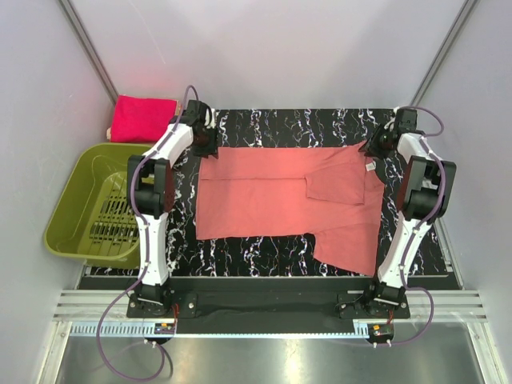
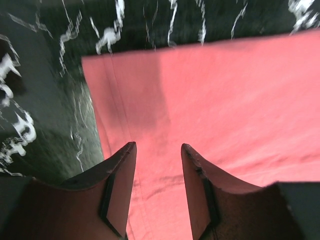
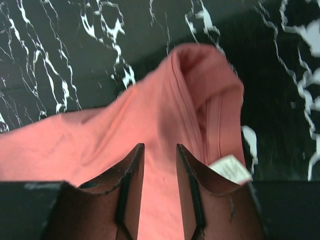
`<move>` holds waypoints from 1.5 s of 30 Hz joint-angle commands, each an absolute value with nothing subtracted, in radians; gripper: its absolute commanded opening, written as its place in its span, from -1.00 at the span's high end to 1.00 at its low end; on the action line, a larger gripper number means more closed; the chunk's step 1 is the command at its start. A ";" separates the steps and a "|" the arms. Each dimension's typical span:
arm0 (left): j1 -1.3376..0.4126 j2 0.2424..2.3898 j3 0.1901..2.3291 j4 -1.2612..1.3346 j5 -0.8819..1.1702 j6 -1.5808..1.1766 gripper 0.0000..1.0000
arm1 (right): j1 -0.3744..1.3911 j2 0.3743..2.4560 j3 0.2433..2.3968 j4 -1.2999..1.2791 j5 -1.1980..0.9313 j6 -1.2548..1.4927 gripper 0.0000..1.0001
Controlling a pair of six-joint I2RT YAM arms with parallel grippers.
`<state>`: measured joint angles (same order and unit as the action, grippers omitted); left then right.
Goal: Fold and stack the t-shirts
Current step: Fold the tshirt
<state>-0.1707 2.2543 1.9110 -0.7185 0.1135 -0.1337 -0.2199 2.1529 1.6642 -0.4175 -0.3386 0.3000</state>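
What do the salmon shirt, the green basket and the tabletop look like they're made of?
Salmon t-shirt: soft matte knit cloth, probably cotton jersey; it creases and shows stitched hems. Green basket: glossy moulded plastic, with slotted floor. Tabletop: black with white veins, marble-look; real stone or printed laminate, cannot tell.

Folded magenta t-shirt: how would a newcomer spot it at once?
Find the black marble table. Off its far left corner, beyond the olive-green basket, lies the folded magenta t-shirt. It is a small bright bundle, unlike the salmon t-shirt spread flat.
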 commanded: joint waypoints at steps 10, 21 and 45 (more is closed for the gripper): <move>-0.130 2.368 2.028 -0.712 0.143 -0.153 0.05 | -0.265 2.276 1.851 -0.408 -0.445 0.166 0.07; -0.120 2.391 2.034 -0.713 0.152 -0.152 0.03 | -0.279 2.356 1.911 -0.408 -0.538 0.133 0.18; -0.089 2.450 2.079 -0.769 0.173 -0.202 0.00 | -0.316 2.232 1.692 -0.147 -0.439 0.363 0.87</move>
